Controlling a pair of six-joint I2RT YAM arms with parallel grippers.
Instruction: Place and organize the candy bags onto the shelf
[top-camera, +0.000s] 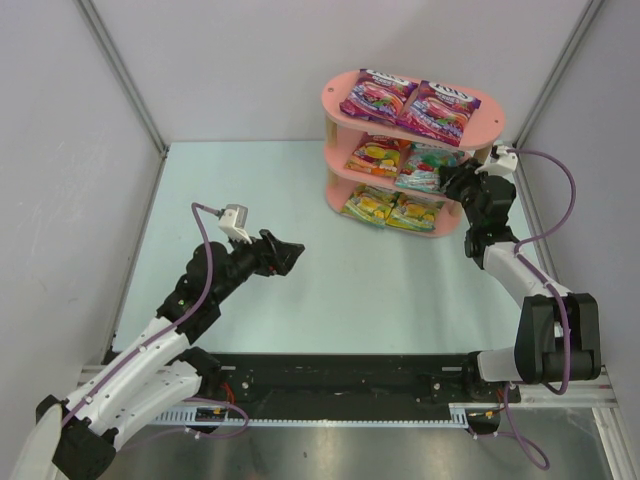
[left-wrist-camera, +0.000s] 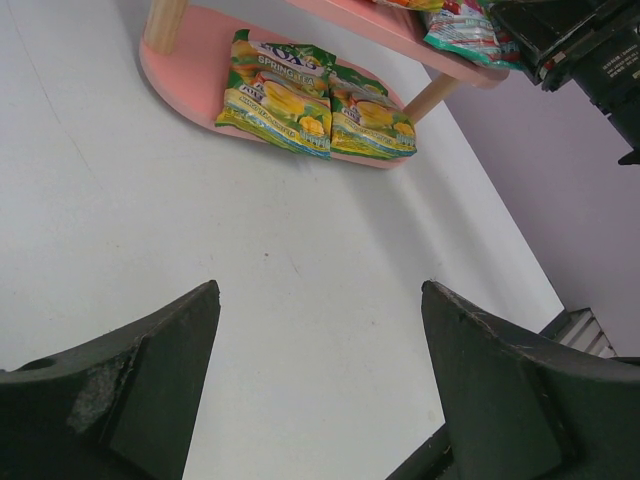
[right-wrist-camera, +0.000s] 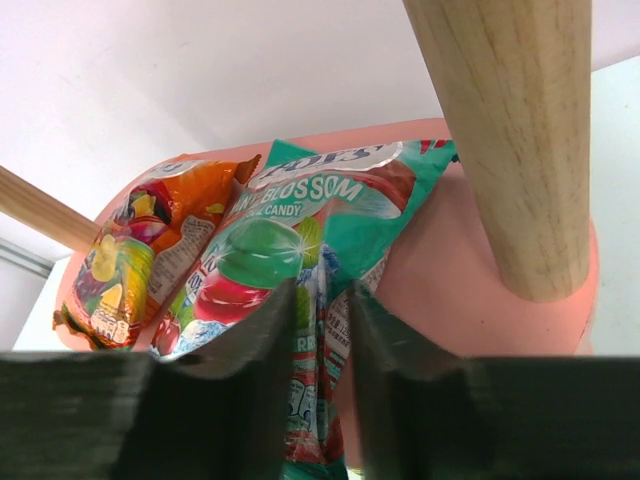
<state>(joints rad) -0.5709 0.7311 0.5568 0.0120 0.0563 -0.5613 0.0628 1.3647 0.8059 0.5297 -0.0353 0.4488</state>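
The pink shelf (top-camera: 492, 120) stands at the far right. Two purple-magenta candy bags (top-camera: 378, 95) (top-camera: 438, 108) lie on its top tier. The red-orange bag (top-camera: 375, 157) and the teal-white bag (top-camera: 428, 165) lie on the middle tier. Two yellow-green bags (top-camera: 370, 205) (top-camera: 415, 212) lie on the bottom tier; they also show in the left wrist view (left-wrist-camera: 275, 95). My right gripper (top-camera: 452, 182) is at the middle tier's right end, opening around the near edge of the teal-white bag (right-wrist-camera: 300, 240) next to the red-orange bag (right-wrist-camera: 140, 250). My left gripper (top-camera: 292, 255) is open and empty over the table (left-wrist-camera: 320, 300).
A wooden dowel post (right-wrist-camera: 510, 130) stands just right of my right gripper's fingers. Grey walls enclose the table on the left, back and right. The right arm (left-wrist-camera: 580, 50) shows by the shelf's end in the left wrist view.
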